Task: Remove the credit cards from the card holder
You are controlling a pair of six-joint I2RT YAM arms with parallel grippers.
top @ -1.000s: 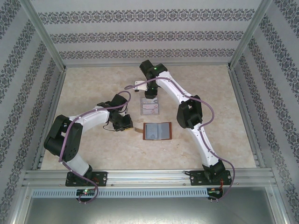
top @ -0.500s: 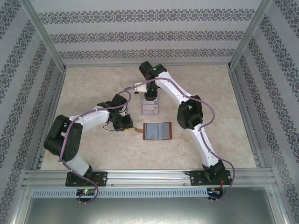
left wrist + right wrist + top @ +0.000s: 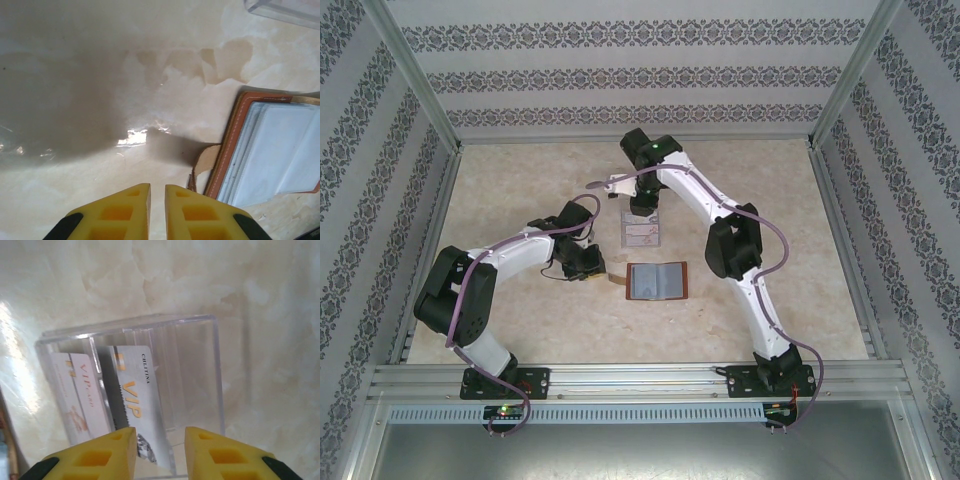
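Patterned walls (image 3: 640, 75) enclose a marbled beige desk (image 3: 520, 190).

Change noted: over the last second the right arm's elbow has swung outward to the right. Its right gripper (image 3: 160, 432) has stayed over the clear tray (image 3: 642, 234). The wallet (image 3: 656, 281), the tray and the left arm have not shifted.

Condition of the right gripper: fingers spread, with a clear gap. The lower corner of the grey card (image 3: 137, 395) lies under that gap, short of the right finger. Nothing appears pinched.

Condition of the left gripper (image 3: 157, 187): fingers pressed nearly together, with a slim slit between them and nothing in it. It sits low over the desk just beside the wallet's tan strap tab (image 3: 204, 161), not on it.

Location of task items: 2 cards stand in the tray's slots, the grey one and a whitish card (image 3: 80, 390), both lettered "VIP". The wallet lies open and flat, just nearer than the tray, pockets up.

Assessment: the grey card looks set down and released, so at least 2 cards are out.

Views compared: the right wrist view resolves the 2 cards and their lettering, which the top view reduces to a pale patch. The left wrist view shows the wallet's stitched edge and pale pockets. Whether a card remains inside cannot be told from either view. The top view alone places both arms relative to the wallet and tray.
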